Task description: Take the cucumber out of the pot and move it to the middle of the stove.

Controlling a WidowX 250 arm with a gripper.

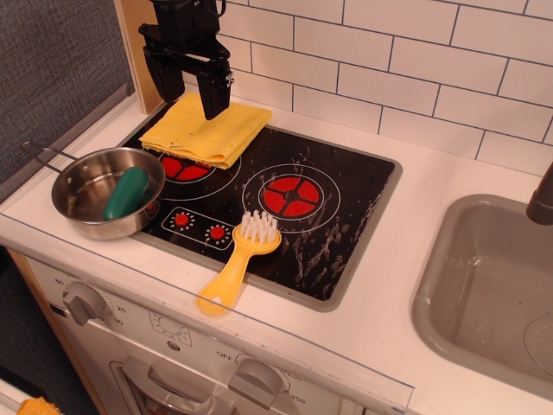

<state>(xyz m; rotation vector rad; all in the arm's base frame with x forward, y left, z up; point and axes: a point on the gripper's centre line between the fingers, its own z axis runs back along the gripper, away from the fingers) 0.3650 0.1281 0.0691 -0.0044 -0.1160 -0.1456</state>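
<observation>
Cucumber (127, 193) lies tilted in pot (105, 192), leaning on right wall, at stove (285, 203) left edge. Gripper (187, 85) empty, fingers apart, just above yellow cloth (207, 130). Risks: smooth cucumber slipping from pinch; fingers striking rim, shoving light pot; brush (238, 259) crowding drop spot.

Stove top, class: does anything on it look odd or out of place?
Yes. A folded yellow cloth covers part of the left burner of the stove, and whitish smears streak the glass near the right burner.

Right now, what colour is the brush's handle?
Yellow, with white bristles; the brush shows in the only view.
</observation>
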